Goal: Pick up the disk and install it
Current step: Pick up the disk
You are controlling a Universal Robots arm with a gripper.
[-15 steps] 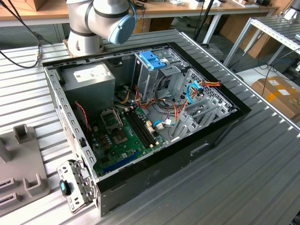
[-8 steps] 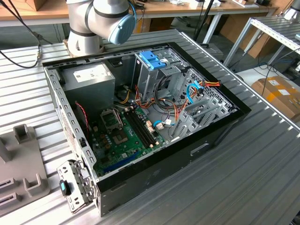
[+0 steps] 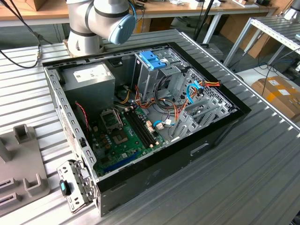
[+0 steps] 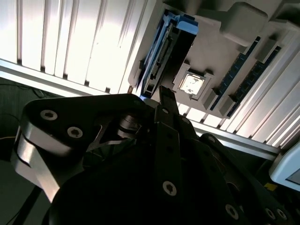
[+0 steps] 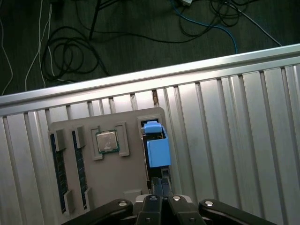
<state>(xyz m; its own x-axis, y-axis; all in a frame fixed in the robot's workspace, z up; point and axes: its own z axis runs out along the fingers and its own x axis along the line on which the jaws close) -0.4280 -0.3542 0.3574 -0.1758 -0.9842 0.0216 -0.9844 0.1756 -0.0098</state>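
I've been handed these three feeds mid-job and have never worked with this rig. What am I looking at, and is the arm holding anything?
The machine is a single robot arm. The exterior view comes from a camera off the arm. It shows the arm's base behind an open computer case on a ribbed metal table.

Both wrist views come from cameras riding on the arm and look past the gripper. Below it lies a grey tray holding a processor chip, memory sticks and the disk. The disk is dark with blue rails and stands on edge in a slot.

The gripper is right beside the disk, but it is shut and holds nothing. The disk is not yet installed.
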